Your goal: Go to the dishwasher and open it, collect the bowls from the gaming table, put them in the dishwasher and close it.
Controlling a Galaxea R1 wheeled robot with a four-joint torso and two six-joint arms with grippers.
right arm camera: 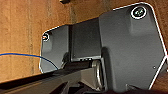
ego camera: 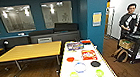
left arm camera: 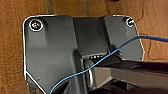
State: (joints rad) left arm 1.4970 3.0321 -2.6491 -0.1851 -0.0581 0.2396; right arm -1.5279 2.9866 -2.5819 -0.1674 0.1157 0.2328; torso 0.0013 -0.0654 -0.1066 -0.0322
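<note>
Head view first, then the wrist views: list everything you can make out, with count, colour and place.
Gaming table: one, white top, centre foreground.
Bowls: four; red on the table's left part, black on its right part, two yellow-green at the near end.
Ring: one, purple, between the bowls.
Packet: one, red and white, mid-table.
Boxes: colourful, count unclear, at the far end.
Yellow tables: two, left of the gaming table, one cut off at the left edge.
Poster: one, yellow, on the blue pillar.
Person: one, in dark clothing, far right.
Cart: one, black, by the person.
Floor: brown wood.
Robot: dark wrist plates, blue cable.
</note>
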